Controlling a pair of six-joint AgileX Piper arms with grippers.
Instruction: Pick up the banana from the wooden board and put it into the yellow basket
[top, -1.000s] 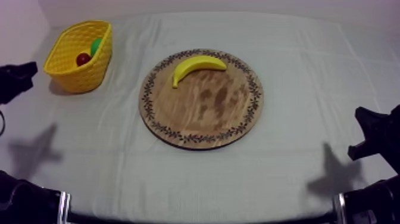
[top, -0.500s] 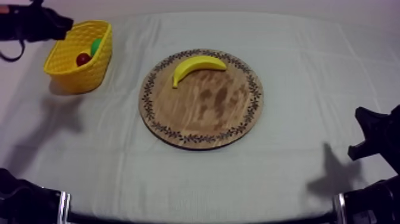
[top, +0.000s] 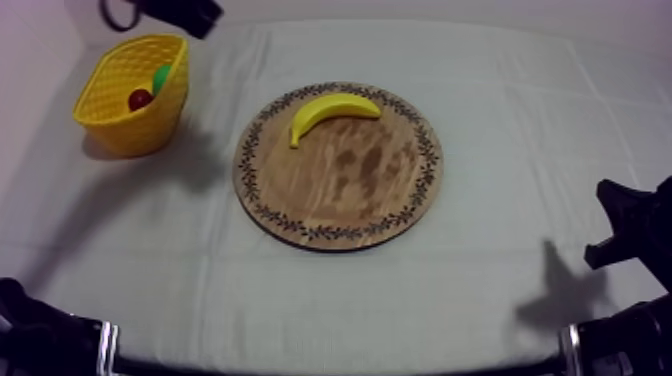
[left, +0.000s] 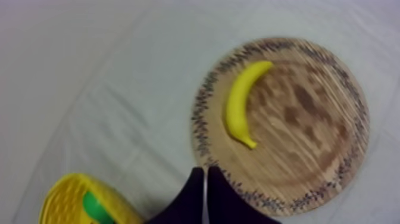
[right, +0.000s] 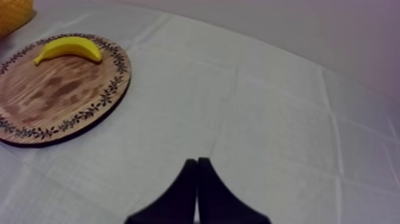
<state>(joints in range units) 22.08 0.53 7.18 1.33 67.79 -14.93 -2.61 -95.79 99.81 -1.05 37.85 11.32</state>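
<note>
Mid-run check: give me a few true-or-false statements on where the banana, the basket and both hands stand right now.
1. The banana lies on the wooden board. True.
2. The yellow basket is empty. False: it holds a small red fruit and a green thing.
3. The left hand is shut on the banana. False: its fingers lie together on nothing, apart from the banana.
4. The right hand is shut on nothing, over the cloth beside the board. True.

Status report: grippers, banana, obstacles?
Left gripper shut, high near the basket. Right gripper shut, low at its side. Banana lying on the board. Nothing in the way.
</note>
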